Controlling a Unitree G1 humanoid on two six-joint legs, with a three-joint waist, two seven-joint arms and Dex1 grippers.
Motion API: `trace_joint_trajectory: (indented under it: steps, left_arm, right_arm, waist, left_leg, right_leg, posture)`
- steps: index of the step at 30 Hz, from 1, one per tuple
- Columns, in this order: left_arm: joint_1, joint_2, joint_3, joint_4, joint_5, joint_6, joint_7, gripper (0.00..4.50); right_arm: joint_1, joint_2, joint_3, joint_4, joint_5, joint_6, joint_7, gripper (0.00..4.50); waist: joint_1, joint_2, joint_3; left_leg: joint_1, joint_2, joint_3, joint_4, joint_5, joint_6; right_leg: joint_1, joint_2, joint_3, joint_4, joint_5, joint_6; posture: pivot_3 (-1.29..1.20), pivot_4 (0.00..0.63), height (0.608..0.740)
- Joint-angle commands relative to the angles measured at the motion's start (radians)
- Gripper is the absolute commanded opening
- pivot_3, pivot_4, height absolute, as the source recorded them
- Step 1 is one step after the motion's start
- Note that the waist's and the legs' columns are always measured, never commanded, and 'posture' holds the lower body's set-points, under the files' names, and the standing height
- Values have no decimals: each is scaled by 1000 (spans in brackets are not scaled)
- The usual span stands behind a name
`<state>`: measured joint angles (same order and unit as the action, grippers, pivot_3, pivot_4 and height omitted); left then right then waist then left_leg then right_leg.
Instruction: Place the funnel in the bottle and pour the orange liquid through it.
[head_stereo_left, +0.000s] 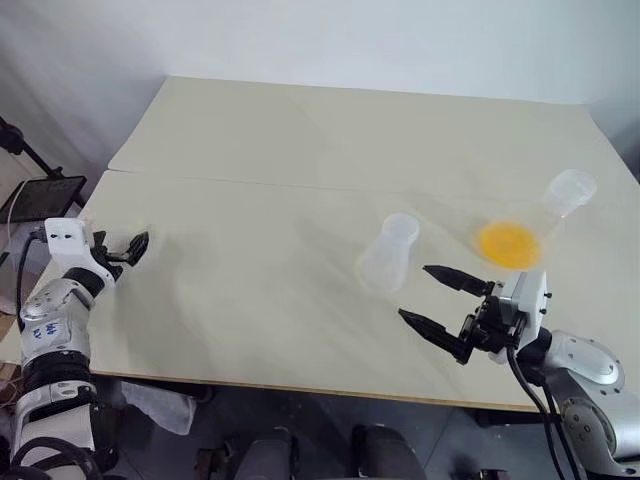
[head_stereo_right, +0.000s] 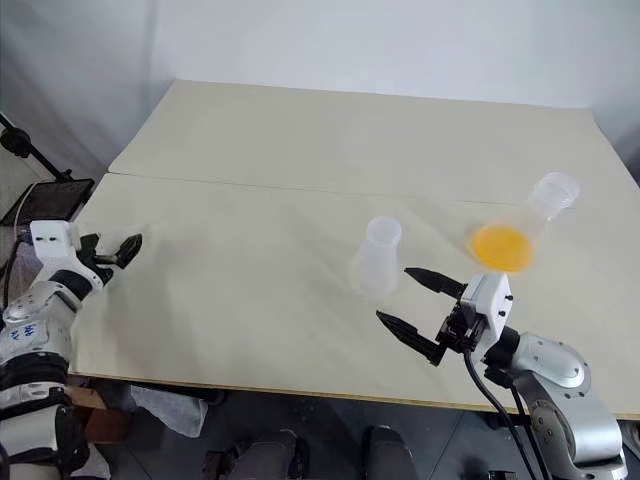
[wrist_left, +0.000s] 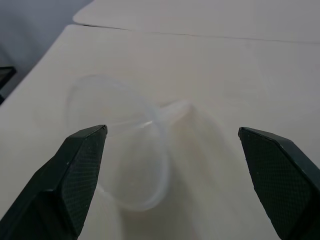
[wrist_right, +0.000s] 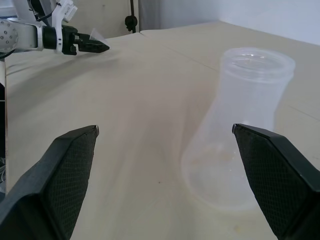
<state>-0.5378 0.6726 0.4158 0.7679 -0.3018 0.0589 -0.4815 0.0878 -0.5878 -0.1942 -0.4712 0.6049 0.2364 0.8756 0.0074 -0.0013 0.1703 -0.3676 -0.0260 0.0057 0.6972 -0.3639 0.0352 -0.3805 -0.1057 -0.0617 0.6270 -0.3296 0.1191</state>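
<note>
Starting at the table's left edge: the left gripper (head_stereo_left: 128, 247) hangs low over the pale cream tabletop (head_stereo_left: 250, 280), its two black fingers spread wide, nothing clamped. The small clear plastic funnel (wrist_left: 131, 150) lies on its side on the table between and just ahead of those fingers. Long axis is roughly level; the wide mouth faces back toward the gripper and the thin stem points away, toward the table's middle. Cannot tell whether either finger touches it.

From there to the centre the tabletop is bare, a broad stretch of free surface, crossed at the back by a seam where two boards meet.

Right of centre stands the milky-white frosted conical bottle (head_stereo_left: 388, 252), upright, short wide neck open at the top, well in from the front edge.

Just in front of it, near the front edge, the right gripper (head_stereo_left: 433, 297) hovers with fingers fully apart, holding nothing, aimed at the bottle's base.

Farther right, the clear long-necked conical flask (head_stereo_left: 540, 217) stands near the right edge, with the bright orange liquid (head_stereo_left: 508, 244) as a round patch in its base.
</note>
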Motion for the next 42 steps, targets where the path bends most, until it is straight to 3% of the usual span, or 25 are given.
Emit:
trace_joint_trajectory:
  steps: [1,4,8,17,28,36,42]
  left_arm:
    - [-28,6,-1,22,0,-22,-13,4462]
    - [-40,3,1,40,-5,-38,-24,4462]
    - [-43,4,2,51,-4,-46,-26,3661]
    - [76,4,66,-79,-85,-68,-109,3661]
    - [367,-70,104,-463,-137,-29,-76,3661]
    - [311,-85,69,-455,-105,-10,-17,3661]
    - [340,-134,144,-517,-138,-62,71,3661]
  right_arm:
    - [7,-2,-21,-37,9,-19,-6,4500]
    - [7,-1,-20,-36,7,-20,-9,4500]
    - [4,-1,-18,-32,5,-21,-11,4500]
    - [8,1,-16,-37,4,-19,-15,4500]
    - [29,-3,-19,-53,17,-5,-19,4500]
    - [7,-11,-14,-40,20,4,-6,4500]
    - [17,-5,-26,-35,10,-10,-9,4500]
  waist:
    - [0,0,0]
    - [-2,0,0]
    - [-4,0,0]
    - [-10,0,0]
    - [-3,0,0]
    - [-3,0,0]
    - [-10,1,0]
  left_leg:
    - [0,0,0,0,0,0]
    - [0,0,0,0,0,0]
    - [0,0,0,0,0,0]
    - [0,0,0,0,0,0]
    - [0,0,-3,0,0,0]
    - [1,-1,-4,0,0,0]
    - [1,-1,-4,-1,0,0]
  right_leg:
    - [0,0,0,0,0,0]
    - [0,0,0,0,0,0]
    - [0,0,-1,0,0,0]
    - [0,0,-1,0,0,0]
    - [2,-3,-1,-1,0,0]
    - [3,-3,-1,-1,0,0]
    - [3,-3,-2,-1,0,0]
  posture:
    - [0,150,740]
    - [0,150,740]
    - [0,150,740]
    - [0,150,740]
    - [0,150,740]
    - [0,150,740]
    - [0,150,740]
